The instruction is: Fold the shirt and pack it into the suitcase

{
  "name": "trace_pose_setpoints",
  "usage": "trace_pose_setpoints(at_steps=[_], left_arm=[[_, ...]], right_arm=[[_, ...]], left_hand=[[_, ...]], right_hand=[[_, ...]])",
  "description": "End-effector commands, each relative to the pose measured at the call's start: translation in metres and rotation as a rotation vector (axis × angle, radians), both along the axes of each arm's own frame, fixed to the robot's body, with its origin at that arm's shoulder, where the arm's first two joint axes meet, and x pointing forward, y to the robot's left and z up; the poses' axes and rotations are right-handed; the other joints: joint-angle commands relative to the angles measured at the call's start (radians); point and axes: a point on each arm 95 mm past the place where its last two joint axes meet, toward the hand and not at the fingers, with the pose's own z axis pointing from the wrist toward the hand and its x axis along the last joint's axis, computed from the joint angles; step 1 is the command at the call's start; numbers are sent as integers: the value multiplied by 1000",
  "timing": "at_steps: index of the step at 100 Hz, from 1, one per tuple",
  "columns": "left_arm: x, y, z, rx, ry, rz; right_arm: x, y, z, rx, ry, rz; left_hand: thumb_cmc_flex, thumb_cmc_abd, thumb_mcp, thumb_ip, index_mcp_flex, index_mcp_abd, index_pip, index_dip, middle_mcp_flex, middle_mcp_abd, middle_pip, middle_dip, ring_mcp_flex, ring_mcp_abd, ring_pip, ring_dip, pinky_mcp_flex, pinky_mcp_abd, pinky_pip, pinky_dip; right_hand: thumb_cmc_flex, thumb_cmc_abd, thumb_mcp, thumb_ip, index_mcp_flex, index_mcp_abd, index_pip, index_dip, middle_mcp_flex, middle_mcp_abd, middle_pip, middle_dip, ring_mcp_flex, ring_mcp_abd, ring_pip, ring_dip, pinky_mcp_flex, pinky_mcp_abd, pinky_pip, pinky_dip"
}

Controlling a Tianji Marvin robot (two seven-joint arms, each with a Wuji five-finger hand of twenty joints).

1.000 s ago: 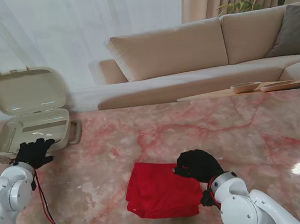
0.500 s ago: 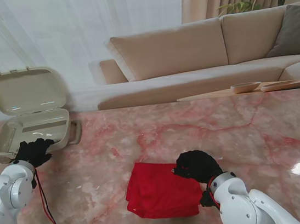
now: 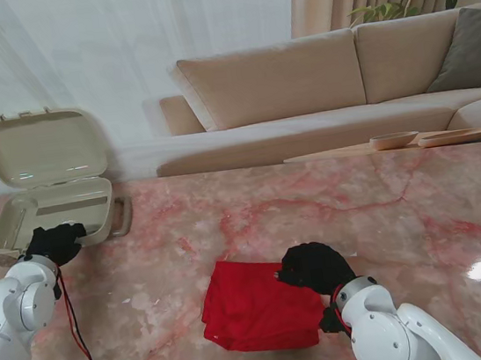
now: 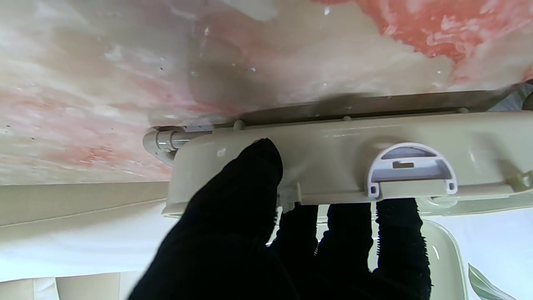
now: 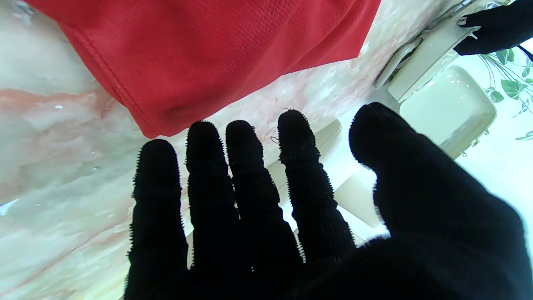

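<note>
One shirt [image 3: 259,305]: red, folded into a rough square with soft creases, lying on the marble table [image 3: 387,214] near me, right of centre.
Suitcase [image 3: 46,183]: beige, lid up, at the far left; shell looks bare inside.
Left hand [image 3: 54,244]: part open astride the suitcase's near rim, thumb outside, fingers [image 4: 349,233] inside.
Right hand [image 3: 316,267]: fingers straight, holding nothing, at the shirt's right edge.
</note>
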Motion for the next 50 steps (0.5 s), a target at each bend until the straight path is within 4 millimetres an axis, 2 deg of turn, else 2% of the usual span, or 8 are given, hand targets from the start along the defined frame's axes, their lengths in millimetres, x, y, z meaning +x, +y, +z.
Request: trace_pose_setpoints(at_steps=[1,24,39,50], left_arm=[[-5,0,-13,-6,31,5],[-4,-1,-15,-19,24,1],[-2,-5,-15,-29,15,-16],[0,-8,-15,-41,10,-26]], right_arm=[[-2,0,-6,0,30,4],[-1,0,-8,2,33,4],[0,0,-9,4,34,3],[0,-1,-10,5,35,1]], left_hand=[[77,-3,53,-9,19,-25,31,17,30,-12,-22,35,47,-1,41,43,70,27,114,18],[77,-27,100,-23,62,-51,114,34,113,-34,-49,105,96,-3,52,82,100,30,146,41],[77,-30,154,-19,106,-64,159,50,162,-55,-39,129,134,-6,76,98,127,30,166,49],[77,-28,183,-28,130,-67,193,65,185,-67,-28,141,153,-6,90,106,144,31,181,57]], right_hand=[[-28,7,-14,-23,12,-11,12,-3,9,-9,1,1,-18,-18,-5,-24,-13,10,-9,29],[-31,4,-11,-23,16,-12,12,-3,15,-10,1,1,-14,-17,-2,-22,-11,13,-7,31],[-34,2,-7,-25,17,-16,13,-3,15,-14,0,1,-14,-18,-3,-22,-10,13,-6,32],[-36,1,-4,-26,16,-19,14,-3,15,-15,1,2,-14,-20,-2,-21,-9,11,-6,32]])
